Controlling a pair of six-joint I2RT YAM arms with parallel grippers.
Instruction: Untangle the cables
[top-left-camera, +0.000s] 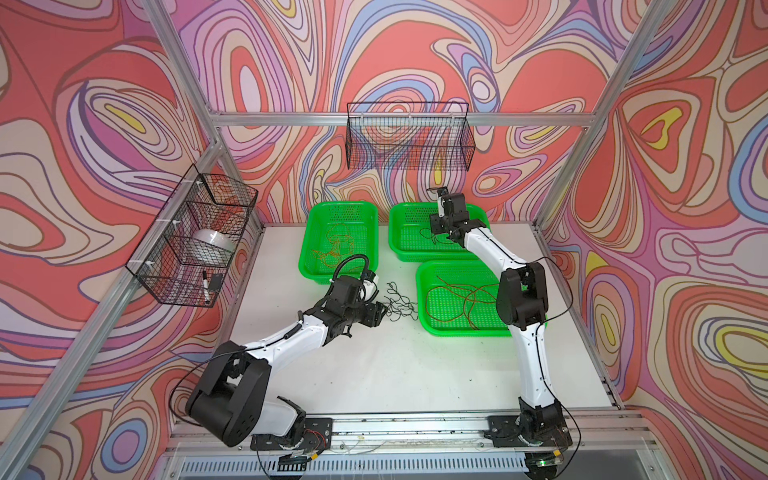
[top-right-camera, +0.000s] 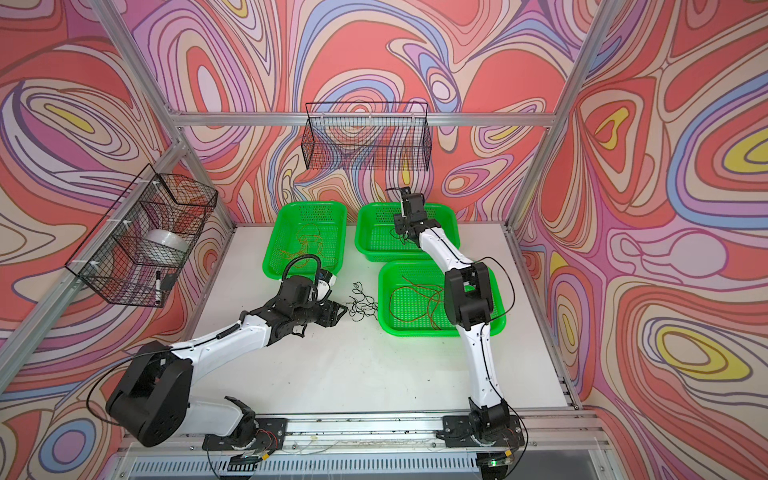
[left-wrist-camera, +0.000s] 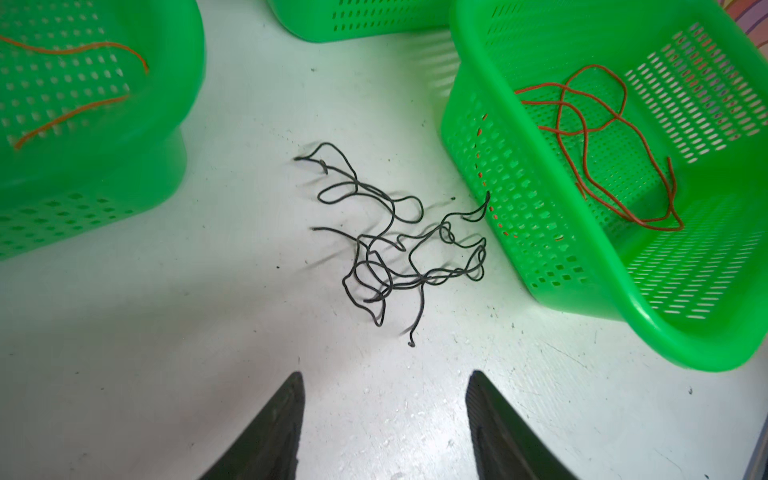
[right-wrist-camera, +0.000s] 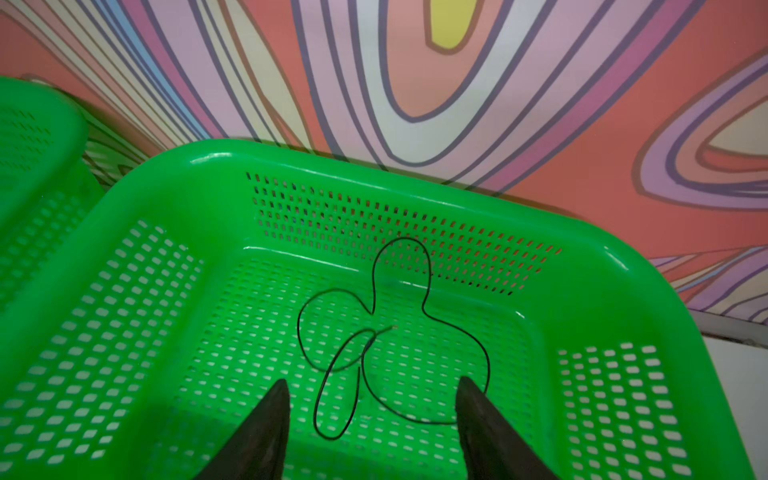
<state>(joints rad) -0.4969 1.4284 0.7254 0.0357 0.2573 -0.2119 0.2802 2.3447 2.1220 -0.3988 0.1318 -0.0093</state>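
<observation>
A tangle of thin black cables (top-left-camera: 399, 301) (left-wrist-camera: 399, 245) lies on the white table between the green baskets. My left gripper (left-wrist-camera: 385, 374) (top-left-camera: 381, 312) is low over the table just short of the tangle, open, with nothing between its fingers. My right gripper (right-wrist-camera: 372, 380) hangs open over the back right basket (right-wrist-camera: 623, 257) (top-left-camera: 395, 232). A single looped black cable (right-wrist-camera: 405, 239) lies loose on that basket's floor below the fingers. Orange cables (top-left-camera: 336, 245) (left-wrist-camera: 75, 50) lie in the back left basket (top-left-camera: 305, 253). Dark red cables (top-left-camera: 461, 299) (left-wrist-camera: 582, 124) lie in the near right basket (top-left-camera: 422, 299).
A black wire basket (top-left-camera: 195, 237) on the left wall holds a white tape roll (top-left-camera: 212, 243) and a marker (top-left-camera: 205, 286). Another wire basket (top-left-camera: 409, 137) hangs on the back wall. Aluminium frame posts border the table.
</observation>
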